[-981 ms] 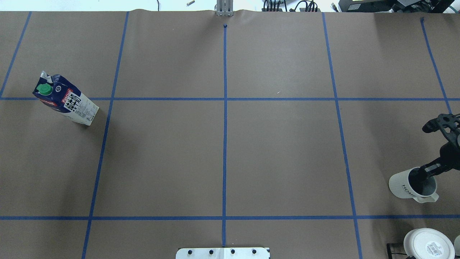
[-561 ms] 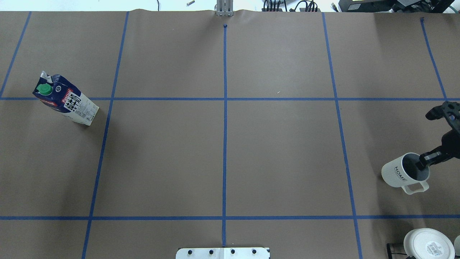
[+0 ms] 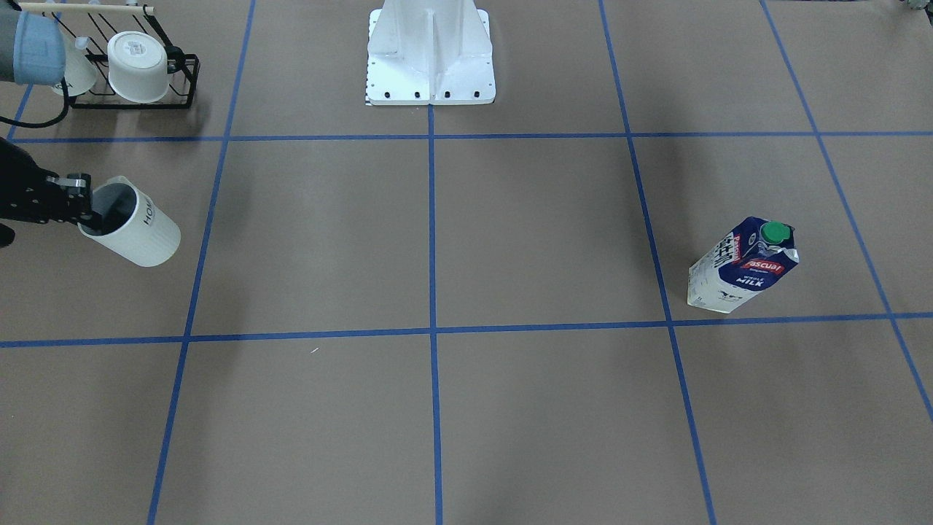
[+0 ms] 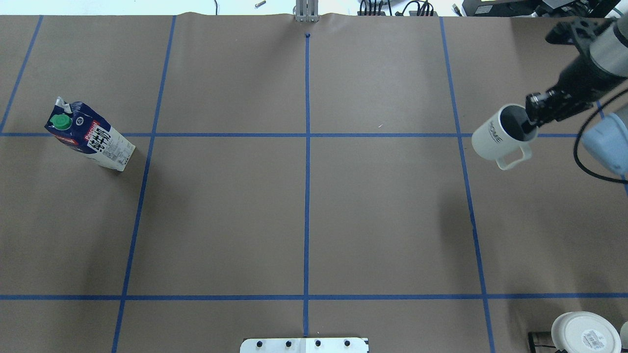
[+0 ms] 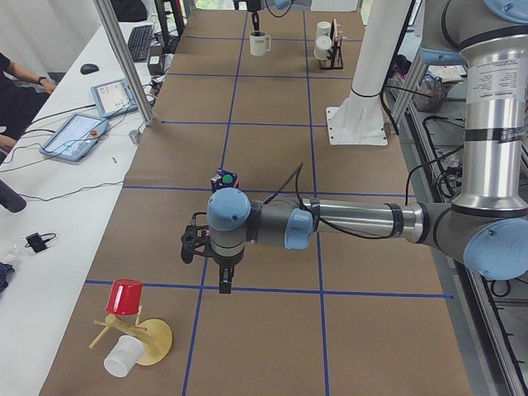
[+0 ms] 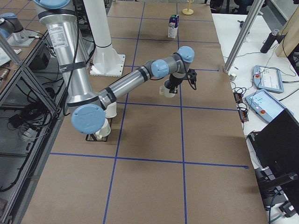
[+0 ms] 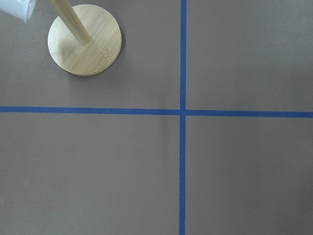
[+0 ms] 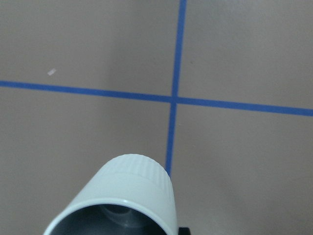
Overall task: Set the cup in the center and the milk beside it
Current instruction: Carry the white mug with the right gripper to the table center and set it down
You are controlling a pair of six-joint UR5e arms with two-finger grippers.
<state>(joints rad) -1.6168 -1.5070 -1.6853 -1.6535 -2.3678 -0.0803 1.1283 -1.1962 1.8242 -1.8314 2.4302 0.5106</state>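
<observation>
The white cup (image 4: pixel 498 139), marked "HOME", hangs tilted above the table's right part, over a blue tape line. My right gripper (image 4: pixel 532 117) is shut on its rim, one finger inside. The cup also shows in the front view (image 3: pixel 135 233) and in the right wrist view (image 8: pixel 124 196). The blue and white milk carton (image 4: pixel 91 138) with its green cap stands at the far left on a tape line, and shows in the front view (image 3: pixel 740 266). The center crossing (image 4: pixel 307 135) is bare. My left gripper (image 5: pixel 223 280) points down near the table's left end; I cannot tell its state.
A black rack with creamier white mugs (image 4: pixel 584 332) stands at the near right corner. A wooden mug tree (image 5: pixel 136 334) with a red cup stands at the left end; its base shows in the left wrist view (image 7: pixel 84 39). The robot's white base (image 3: pixel 430 58) stands at the near edge.
My right gripper has lifted the cup off the table and carried it away from the robot and toward the middle. The milk carton has not moved.
</observation>
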